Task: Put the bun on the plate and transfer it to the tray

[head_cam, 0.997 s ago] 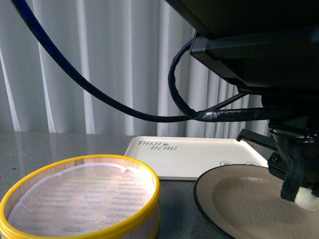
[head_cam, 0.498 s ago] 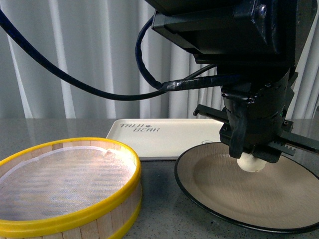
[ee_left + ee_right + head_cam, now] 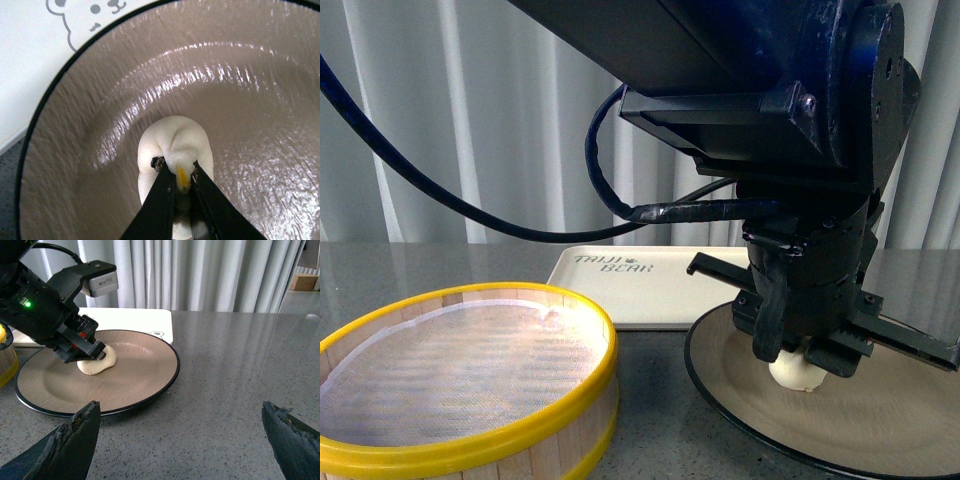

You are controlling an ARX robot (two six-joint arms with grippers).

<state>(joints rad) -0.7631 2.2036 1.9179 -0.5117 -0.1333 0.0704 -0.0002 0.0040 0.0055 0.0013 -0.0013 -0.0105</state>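
Observation:
My left gripper (image 3: 798, 352) is shut on the white bun (image 3: 793, 372) and holds it down on the beige plate (image 3: 910, 420). In the left wrist view the black fingers (image 3: 162, 200) pinch the bun (image 3: 175, 140) over the plate (image 3: 240, 90). The right wrist view shows the bun (image 3: 97, 362) resting on the plate (image 3: 140, 375) under the left gripper (image 3: 85, 352). The cream tray (image 3: 640, 285), printed "TAIJI BEAR", lies just behind the plate; its bear face shows in the left wrist view (image 3: 30, 60). My right gripper (image 3: 180, 440) is open and empty over the grey table, to the right of the plate.
A yellow-rimmed wooden steamer basket (image 3: 460, 385) lined with white cloth stands left of the plate. The left arm's black cable (image 3: 520, 215) arcs above it. White curtains hang behind the table. The grey stone tabletop (image 3: 250, 365) stretches to the right of the plate.
My left gripper has lowered the bun toward the plate's left side until it rests on the surface. The front view has shifted a little.

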